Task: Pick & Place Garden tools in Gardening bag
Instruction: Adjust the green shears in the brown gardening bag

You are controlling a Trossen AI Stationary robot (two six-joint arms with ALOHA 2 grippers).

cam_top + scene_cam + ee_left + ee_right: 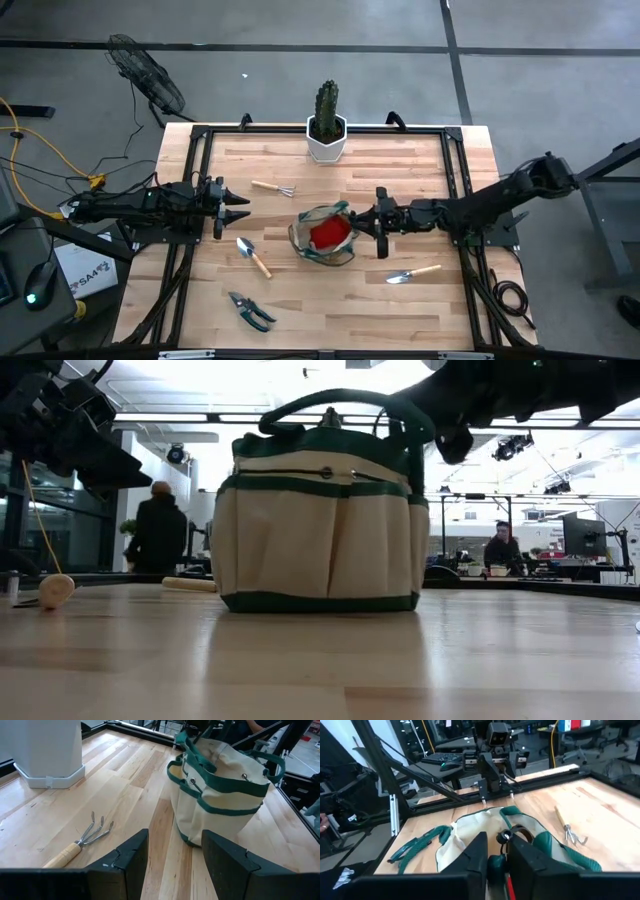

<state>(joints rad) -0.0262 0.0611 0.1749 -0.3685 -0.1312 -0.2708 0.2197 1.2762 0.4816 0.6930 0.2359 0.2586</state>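
Note:
The gardening bag, tan with green trim, stands on its base mid-table with a red glove inside it. My right gripper is at the bag's right rim, shut on a green strap. My left gripper hangs open left of the bag, holding nothing. Lying flat on the table are a mini rake beyond the bag, one trowel to the bag's near left, another trowel to its near right, and pruning shears near the front edge. My right gripper pinches a green strap at the bag's top edge on the side toward the table's right, between its two fingers. The fingers come in about level from the table's right. The bag stands upright on the table on its base.
A cactus in a white hexagonal pot stands at the far edge behind the bag. A black frame runs around the tabletop. People show in the room beyond the table in the low view.

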